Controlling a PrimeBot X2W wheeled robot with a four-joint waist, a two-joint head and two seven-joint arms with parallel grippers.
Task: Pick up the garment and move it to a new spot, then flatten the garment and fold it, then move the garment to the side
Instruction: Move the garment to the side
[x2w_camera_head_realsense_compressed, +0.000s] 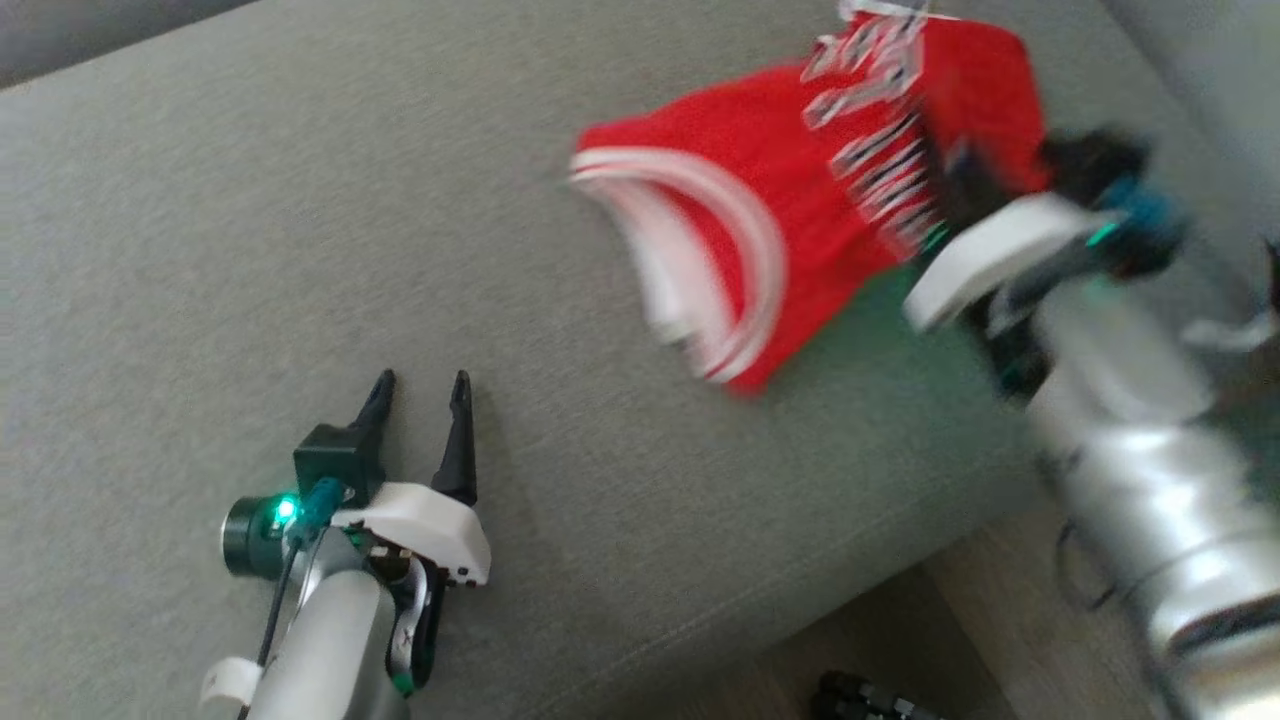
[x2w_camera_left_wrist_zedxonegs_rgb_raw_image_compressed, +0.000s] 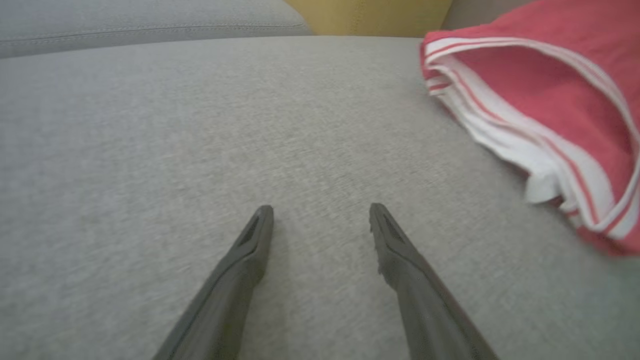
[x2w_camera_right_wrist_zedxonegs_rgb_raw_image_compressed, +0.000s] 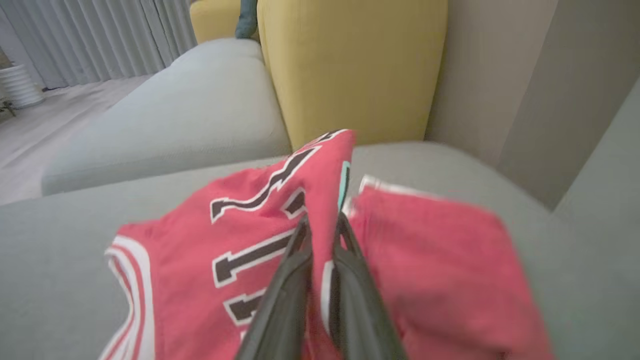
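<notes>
The garment (x2w_camera_head_realsense_compressed: 790, 190) is a red jersey with white trim and black-and-white lettering, bunched on the grey sofa seat at the upper right of the head view. My right gripper (x2w_camera_right_wrist_zedxonegs_rgb_raw_image_compressed: 320, 222) is shut on a ridge of the garment's (x2w_camera_right_wrist_zedxonegs_rgb_raw_image_compressed: 250, 225) cloth, which rises between the fingers. The picture around that arm is blurred in the head view, where the right gripper (x2w_camera_head_realsense_compressed: 955, 175) sits at the garment's right side. My left gripper (x2w_camera_head_realsense_compressed: 420, 385) stands open at the lower left over bare cushion, well apart from the garment (x2w_camera_left_wrist_zedxonegs_rgb_raw_image_compressed: 550, 110), which lies to its right. Nothing is between the left gripper's (x2w_camera_left_wrist_zedxonegs_rgb_raw_image_compressed: 320, 212) fingers.
The grey sofa seat (x2w_camera_head_realsense_compressed: 300, 250) stretches wide to the left. Its front edge runs along the lower right, with wooden floor (x2w_camera_head_realsense_compressed: 1000, 620) below. A yellow cushion (x2w_camera_right_wrist_zedxonegs_rgb_raw_image_compressed: 350, 65) stands behind the garment, and a second grey cushion (x2w_camera_right_wrist_zedxonegs_rgb_raw_image_compressed: 175, 115) lies beyond to the left.
</notes>
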